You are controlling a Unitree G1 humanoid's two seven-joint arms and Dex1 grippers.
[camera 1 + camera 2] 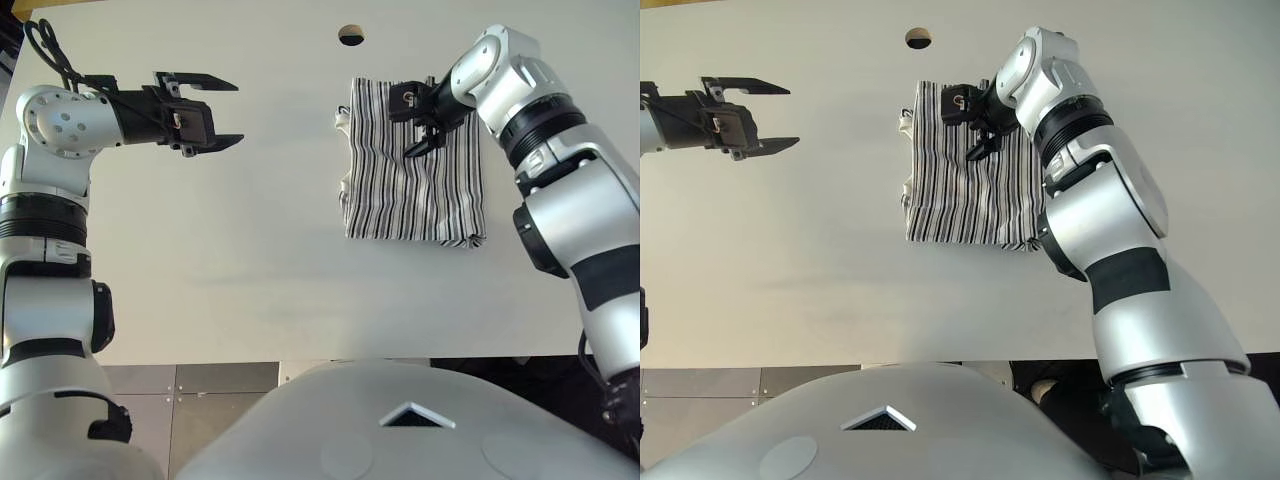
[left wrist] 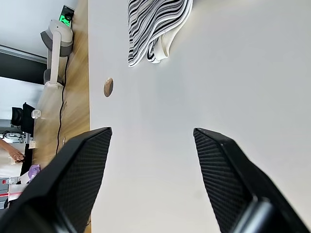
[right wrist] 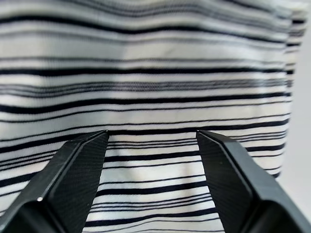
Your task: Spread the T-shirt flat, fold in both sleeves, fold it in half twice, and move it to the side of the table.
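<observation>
The folded T-shirt lies right of centre on the table, long axis running away from the robot; the right gripper hangs spread just over its far half (clearly the nearer arm); the left gripper, also spread, hovers well apart.

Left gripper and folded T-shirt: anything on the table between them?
Nothing; the left eye view shows bare white table between the open left gripper and the T-shirt.
</observation>
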